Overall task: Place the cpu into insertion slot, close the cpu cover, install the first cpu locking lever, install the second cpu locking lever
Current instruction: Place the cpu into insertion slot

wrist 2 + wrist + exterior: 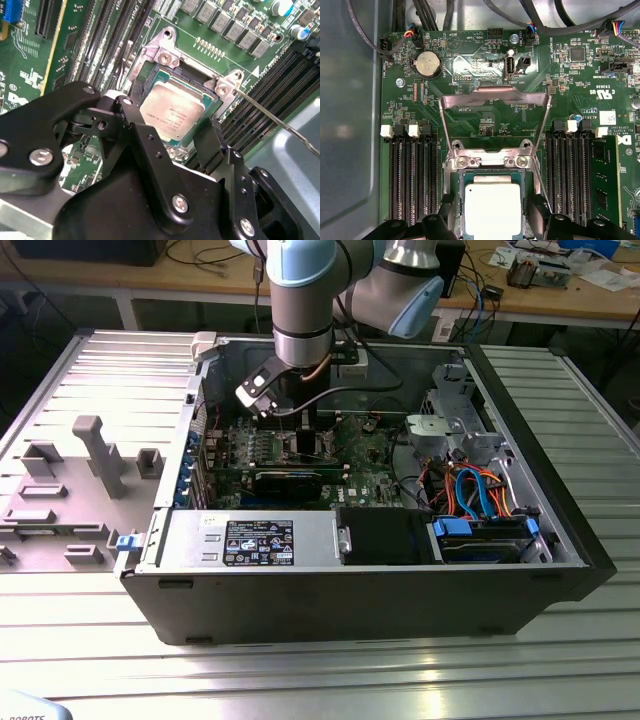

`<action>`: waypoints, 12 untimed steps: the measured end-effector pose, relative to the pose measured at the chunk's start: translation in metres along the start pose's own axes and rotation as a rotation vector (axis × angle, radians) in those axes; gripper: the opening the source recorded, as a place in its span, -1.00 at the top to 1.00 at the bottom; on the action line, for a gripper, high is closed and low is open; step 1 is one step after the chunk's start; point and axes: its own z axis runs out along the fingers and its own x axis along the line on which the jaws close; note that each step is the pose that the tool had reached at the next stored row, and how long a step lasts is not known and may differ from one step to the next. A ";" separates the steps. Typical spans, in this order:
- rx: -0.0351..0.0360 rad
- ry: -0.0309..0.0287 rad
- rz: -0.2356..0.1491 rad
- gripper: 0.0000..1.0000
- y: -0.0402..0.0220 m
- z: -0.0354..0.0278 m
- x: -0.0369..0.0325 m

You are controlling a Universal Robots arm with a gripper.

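Where the open computer case [560,490] lies on the ribbed metal surface [320,670], the tool [305,428] is seen inside it, in the upper middle of the exterior view. In both wrist views the cpu [493,210] [175,110] is shown as a flat square chip with a dull grey metal face and a green edge. Faint print is carried on that face, but it cannot be read. The chip is seated in the insertion slot [492,171], between the black fingers of the tool [491,201] [167,122]. These are spread apart with a gap at each side, and nothing is gripped. The cpu cover [495,94], a shiny silver frame, is raised off the slot, leaving the chip uncovered. Inside the case a green board [375,465] is held. A black printed label [258,540] is borne by the silver box at the lower left.
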 end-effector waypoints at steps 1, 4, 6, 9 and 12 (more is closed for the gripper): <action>0.0001 0.0000 0.000 -0.36 0.0000 0.0000 0.0000; -0.0001 0.0001 0.000 -0.36 0.0000 -0.0005 0.0000; 0.0000 0.0000 0.000 -0.36 0.0001 -0.0017 0.0000; 0.0009 0.0000 0.000 -0.36 0.0005 -0.0075 0.0000; 0.0022 0.0000 0.000 -0.36 0.0007 -0.0098 0.0000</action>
